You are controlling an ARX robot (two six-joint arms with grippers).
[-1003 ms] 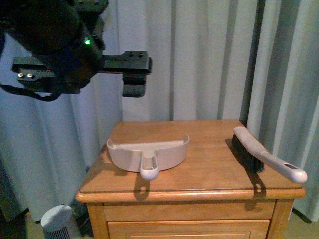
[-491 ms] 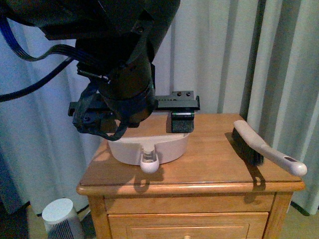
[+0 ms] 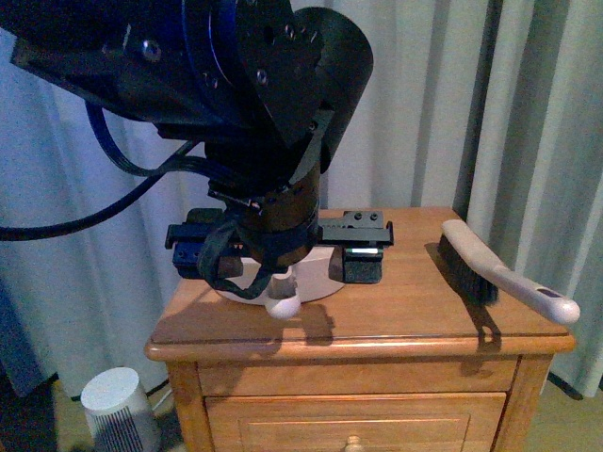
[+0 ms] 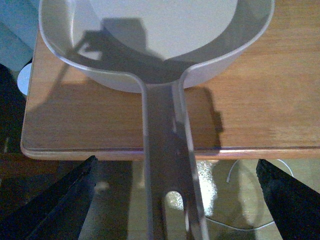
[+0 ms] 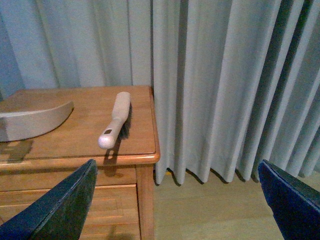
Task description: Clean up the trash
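Grey curtains (image 3: 424, 113) hang behind a wooden nightstand (image 3: 405, 311), where a dustpan (image 3: 316, 280) and a brush (image 3: 499, 273) lie.

The left gripper (image 4: 176, 162) is released, its jaws spread wide. Its dark fingers (image 4: 60, 205) stand on either side of the dustpan's handle (image 4: 167, 150) and do not touch it. The handle juts out over the nightstand's front edge, and the fingers flank that overhanging part. The pan's bowl (image 4: 125, 75) rests on the wood behind, and the part of its floor in view is bare and shadowed. In the front view the left arm (image 3: 254, 85) fills the upper left and hides most of the pan. Only the handle's end and a strip of pale wall show under the wrist.

The right gripper (image 5: 176, 164) is also released and grasps nothing. It hangs off the nightstand's right side, facing the curtains (image 5: 210, 85) and the floor. From there the brush (image 5: 116, 120) lies near the right edge, bristles down, well apart from the dustpan (image 5: 30, 125).

The trash shows in no view, so where it lies cannot be told.

A small white round appliance (image 3: 113, 410) stands on the floor at the nightstand's left.
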